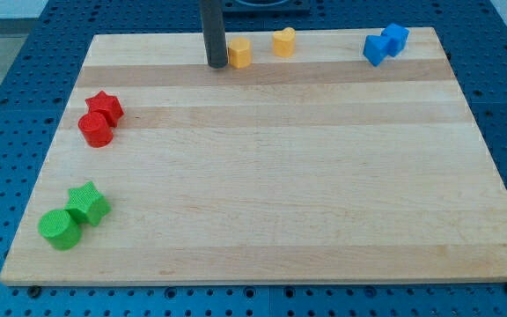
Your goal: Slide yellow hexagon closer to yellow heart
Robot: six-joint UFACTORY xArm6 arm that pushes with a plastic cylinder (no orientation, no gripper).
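**Tip parked at 9 o'clock of the hexagon, push line aims at the heart**

Blue perforated bench around a pale wooden counter (262, 176). No claw on this rig, so no open/closed state to give: just a dark rod. My tip (216, 65) sits touching or just beside the yellow hexagon (239, 53), on its 9 o'clock side. Yellow heart (283, 41) lies near the hexagon at roughly 2 o'clock, small gap between them, both by the counter's top edge.

Placement makes sense: tip is behind the hexagon, opposite the heart, so a push toward 3 o'clock should close the gap. Slight upward bias probably needed.

Off the push line: blue blocks (385, 44) top right, red star (106, 106) and red cylinder (96, 130) at left, green star (88, 203) and green cylinder (60, 230) bottom left.
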